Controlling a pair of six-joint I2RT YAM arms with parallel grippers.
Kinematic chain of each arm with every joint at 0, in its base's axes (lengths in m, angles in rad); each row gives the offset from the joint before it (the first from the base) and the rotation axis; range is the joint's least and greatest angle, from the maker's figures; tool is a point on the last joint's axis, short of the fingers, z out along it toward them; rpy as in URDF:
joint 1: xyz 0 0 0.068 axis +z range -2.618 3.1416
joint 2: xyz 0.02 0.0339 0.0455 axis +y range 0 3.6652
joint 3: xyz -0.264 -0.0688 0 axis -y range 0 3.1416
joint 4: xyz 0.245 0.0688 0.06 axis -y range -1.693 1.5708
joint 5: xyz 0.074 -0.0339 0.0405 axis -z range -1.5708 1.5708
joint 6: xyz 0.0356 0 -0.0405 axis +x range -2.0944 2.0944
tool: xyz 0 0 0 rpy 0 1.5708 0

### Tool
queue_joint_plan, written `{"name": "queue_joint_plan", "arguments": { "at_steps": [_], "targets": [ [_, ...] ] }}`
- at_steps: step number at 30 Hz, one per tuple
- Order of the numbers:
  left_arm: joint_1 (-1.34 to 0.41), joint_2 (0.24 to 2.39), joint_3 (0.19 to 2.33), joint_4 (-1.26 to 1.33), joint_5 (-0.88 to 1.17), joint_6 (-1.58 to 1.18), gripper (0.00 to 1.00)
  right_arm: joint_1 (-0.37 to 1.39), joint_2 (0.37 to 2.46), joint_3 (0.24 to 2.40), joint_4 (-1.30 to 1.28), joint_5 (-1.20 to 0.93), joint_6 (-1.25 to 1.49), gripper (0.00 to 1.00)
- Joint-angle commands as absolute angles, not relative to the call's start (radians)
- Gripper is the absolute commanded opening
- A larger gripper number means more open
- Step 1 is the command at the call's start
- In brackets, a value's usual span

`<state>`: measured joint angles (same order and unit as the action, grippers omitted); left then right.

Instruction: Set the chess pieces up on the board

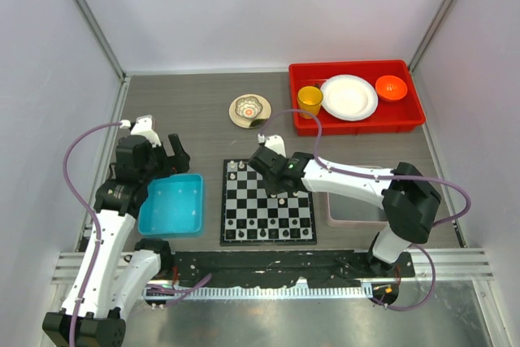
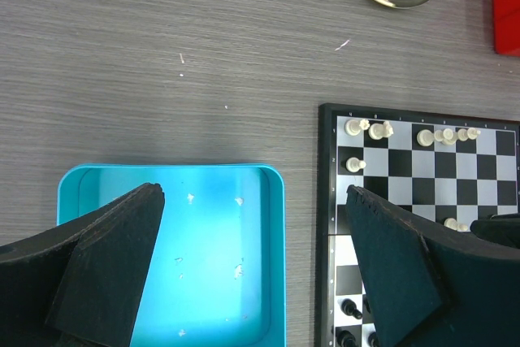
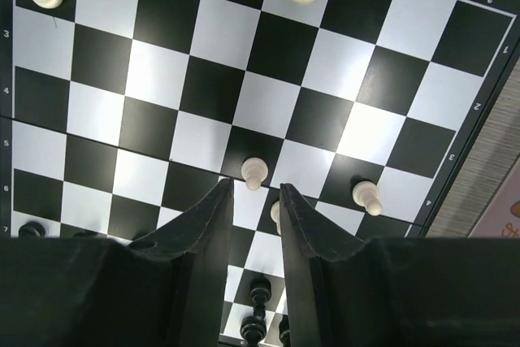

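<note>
The right gripper (image 3: 250, 201) partly hides a cream piece (image 3: 275, 213); whether it is gripped stays unclear.

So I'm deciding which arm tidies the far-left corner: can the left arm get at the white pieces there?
Probably yes: the left gripper hangs open beside the blue bin, with bare table between it and those white pieces.

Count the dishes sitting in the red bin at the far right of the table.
3: a yellow cup at the left end of the red bin, a white plate in the middle, and an orange bowl at the right end. None looks hidden.
</note>
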<state>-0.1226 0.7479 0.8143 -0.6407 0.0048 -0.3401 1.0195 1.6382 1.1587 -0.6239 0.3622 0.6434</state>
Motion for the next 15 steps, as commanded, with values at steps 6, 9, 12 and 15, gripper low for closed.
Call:
{"name": "queue_joint_plan", "arguments": {
  "at_steps": [6, 9, 12, 15],
  "targets": [
    [-0.126, 0.745, 0.810, -0.611, 0.018, -0.337, 1.00, 0.999, 1.635, 1.143, -0.554, 0.339, 0.669, 0.35],
    [-0.124, 0.746, 0.810, -0.611, 0.017, -0.337, 1.00, 0.991, 1.640, 1.128, -0.538, 0.322, 0.669, 0.34],
    [-0.126, 0.746, 0.810, -0.612, 0.018, -0.337, 1.00, 0.989, 1.649, 1.120, -0.523, 0.308, 0.672, 0.34],
    [-0.124, 0.744, 0.810, -0.611, 0.018, -0.337, 1.00, 0.989, 1.654, 1.115, -0.522, 0.304, 0.675, 0.34]
  ]
}}
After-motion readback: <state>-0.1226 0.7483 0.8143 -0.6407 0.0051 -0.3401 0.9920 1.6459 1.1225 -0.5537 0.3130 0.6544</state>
